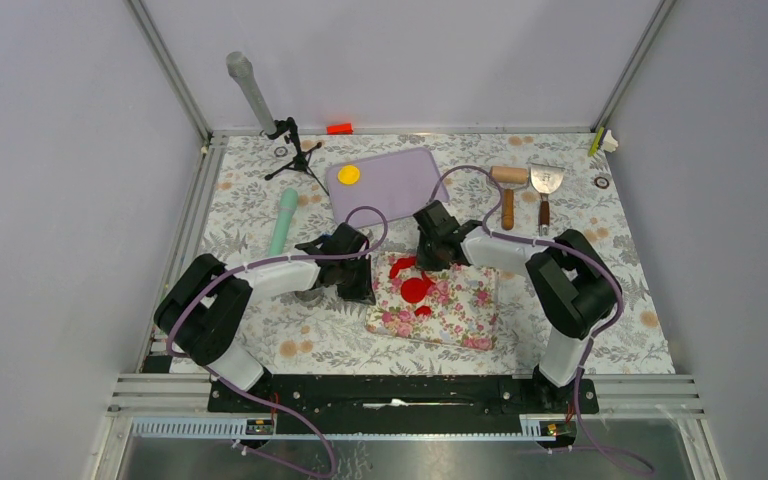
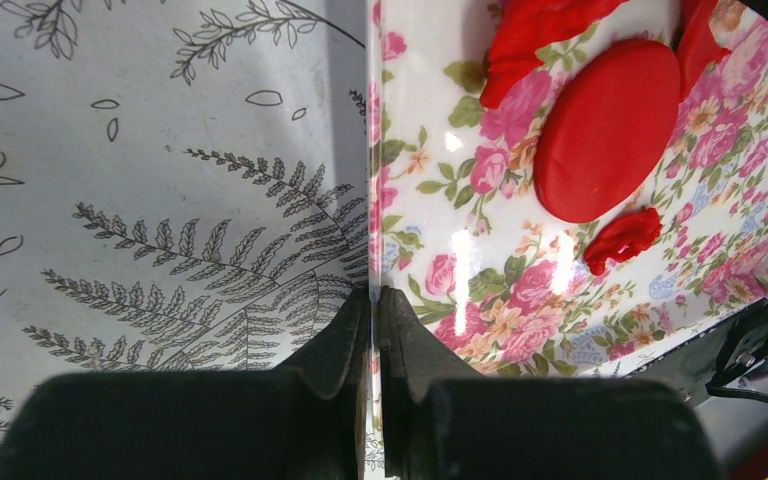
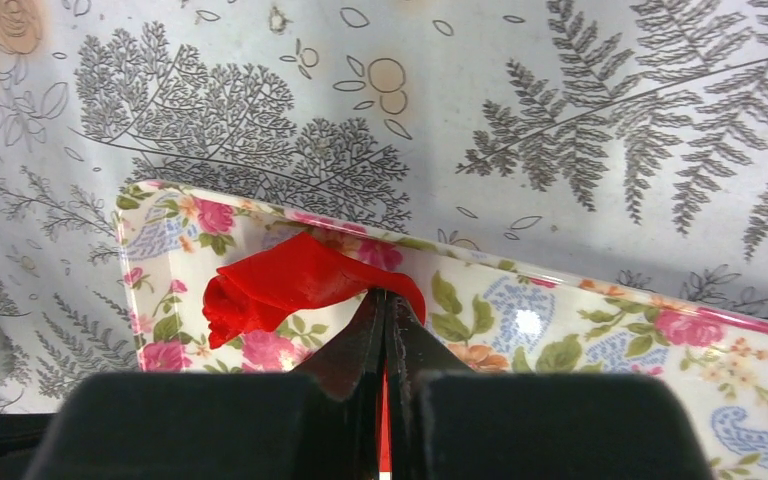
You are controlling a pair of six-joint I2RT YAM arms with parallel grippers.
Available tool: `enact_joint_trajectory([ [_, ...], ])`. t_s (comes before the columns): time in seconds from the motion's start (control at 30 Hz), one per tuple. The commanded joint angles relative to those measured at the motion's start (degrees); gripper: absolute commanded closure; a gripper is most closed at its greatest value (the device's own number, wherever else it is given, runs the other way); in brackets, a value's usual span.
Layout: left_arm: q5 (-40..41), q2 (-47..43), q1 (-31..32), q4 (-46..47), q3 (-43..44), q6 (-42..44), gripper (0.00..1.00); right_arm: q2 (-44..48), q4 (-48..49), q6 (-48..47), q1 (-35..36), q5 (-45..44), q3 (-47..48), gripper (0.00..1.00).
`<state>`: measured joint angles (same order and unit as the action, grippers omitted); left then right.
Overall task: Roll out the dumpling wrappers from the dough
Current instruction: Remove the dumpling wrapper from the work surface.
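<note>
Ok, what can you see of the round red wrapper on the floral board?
The red wrapper is a smooth, flat, round disc of soft-looking bright red clay with a clean rim. It lies flat on the glossy floral board, left of its middle. Its far rim touches ragged red dough; a small red scrap lies just apart on the near side.

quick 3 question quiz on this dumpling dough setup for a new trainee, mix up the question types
1. True or false: the yellow wrapper lies on the floral board.
2. What does the right gripper pinch? A) red dough scrap B) rolling pin C) scraper
3. Fill in: the left gripper is shut on the floral board's ____.
Key: 1 false, it lies on the purple mat. 2 A. 3 edge.
</note>
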<state>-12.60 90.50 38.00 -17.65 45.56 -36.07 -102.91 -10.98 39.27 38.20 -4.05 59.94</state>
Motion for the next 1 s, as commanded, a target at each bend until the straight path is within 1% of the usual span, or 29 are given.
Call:
enact_joint_trajectory([
  [0.0,-0.6,0.9,0.4,-0.7,-1.0,0.9,0.99,2.6,-2.9,-1.7,-0.6,-4.2,0.6,1.00],
  [0.4,-0.6,1.4,0.5,-0.7,-0.7,0.8,0.99,5.1,-4.3,-1.8,-0.8,-3.8,-1.3,1.00],
  [0.63,-0.6,1.6,0.5,-0.7,-0.5,0.8,0.99,7.2,-6.4,-3.2,-0.8,-7.1,-3.9,1.00],
  [0.97,-0.7,1.6,0.5,-0.8,-0.4,0.7,0.99,13.2,-8.7,-3.5,-1.0,-11.1,-9.2,1.00],
])
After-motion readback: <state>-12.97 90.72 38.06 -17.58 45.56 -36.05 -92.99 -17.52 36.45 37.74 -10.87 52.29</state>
